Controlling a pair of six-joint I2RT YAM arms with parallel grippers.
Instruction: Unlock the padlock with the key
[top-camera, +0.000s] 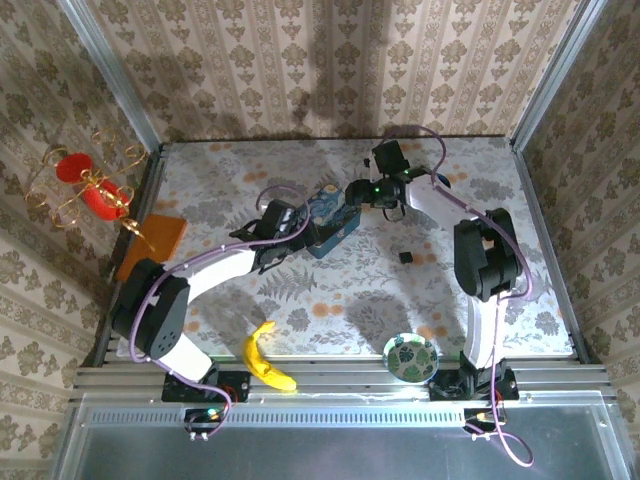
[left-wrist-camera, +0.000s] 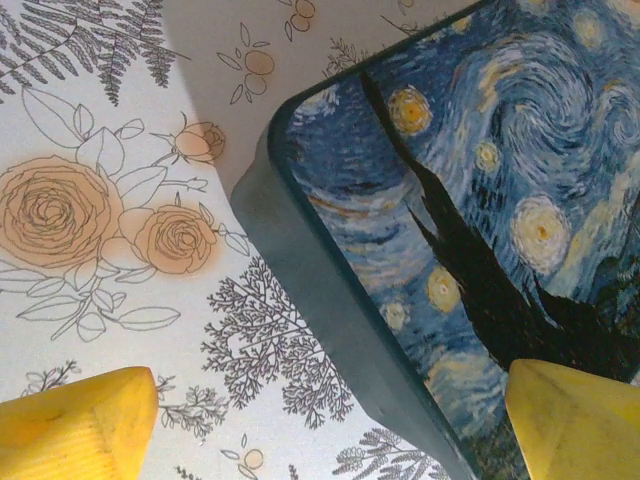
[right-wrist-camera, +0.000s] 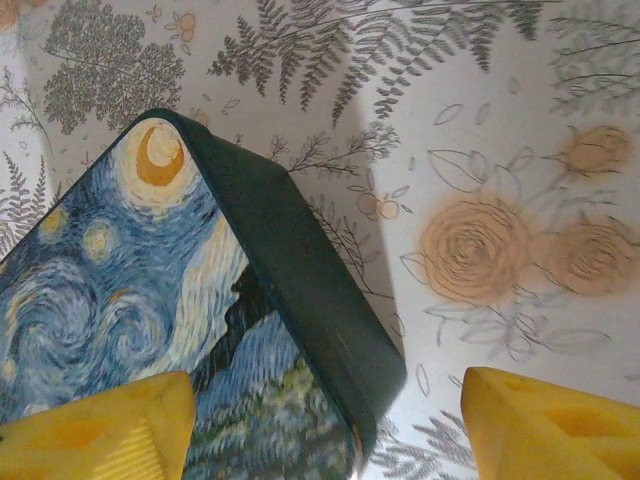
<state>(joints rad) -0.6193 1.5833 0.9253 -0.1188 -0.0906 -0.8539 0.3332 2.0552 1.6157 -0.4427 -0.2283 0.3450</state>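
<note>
Straddling one blue tin (top-camera: 330, 225), two released hands: left hand (left-wrist-camera: 325, 425), right hand (right-wrist-camera: 320, 425); one padlock (top-camera: 405, 257) apart.

A flat table (top-camera: 480, 300) with a white flower-print cloth holds a blue painted tin box (top-camera: 332, 225) near its middle. A tiny dark padlock (top-camera: 405, 257) lies right of the box. A yellow banana (top-camera: 268, 362) and a round green leafy plate (top-camera: 410, 358) lie in front of the box, at the table's edge. A flat orange board (top-camera: 160, 237) lies far left of it.

Damask-papered walls (top-camera: 300, 60), floral tabletop (top-camera: 340, 290)
</note>
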